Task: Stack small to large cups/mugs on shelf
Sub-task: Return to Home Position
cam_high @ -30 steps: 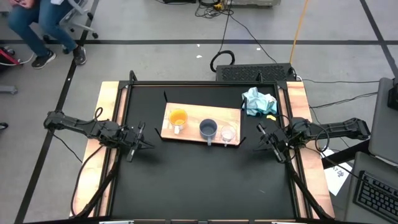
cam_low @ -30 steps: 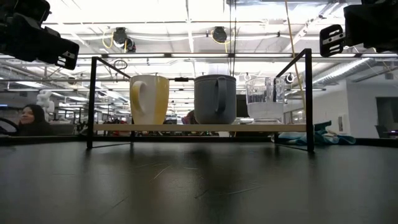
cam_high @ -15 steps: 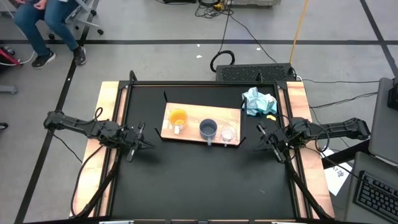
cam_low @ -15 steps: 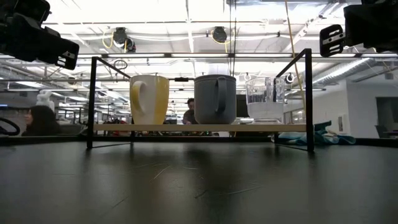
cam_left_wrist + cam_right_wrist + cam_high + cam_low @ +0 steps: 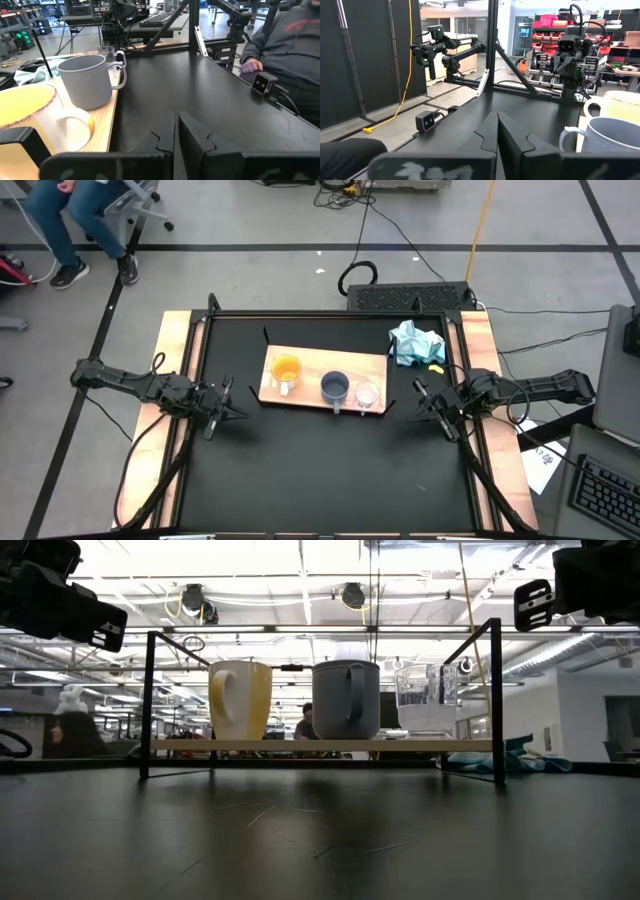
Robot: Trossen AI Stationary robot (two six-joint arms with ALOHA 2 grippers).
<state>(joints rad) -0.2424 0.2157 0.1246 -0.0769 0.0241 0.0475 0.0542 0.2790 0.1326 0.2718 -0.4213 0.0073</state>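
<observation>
Holding my left gripper [image 5: 232, 414] and right gripper [image 5: 419, 411] clenched on nothing, well apart from the shelf [image 5: 312, 366] so nothing gets knocked, I see orange mug [image 5: 286, 369], blue-grey mug [image 5: 335, 387] and glass cup [image 5: 366, 394] lined left to right on it by size.

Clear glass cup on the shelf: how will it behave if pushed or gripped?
Clear glass cup looks smooth-walled, so probably slippery and fragile. It stands upright by the right edge of the shelf, beside the blue-grey mug: a sideways push could tip it off or into the mug.
</observation>
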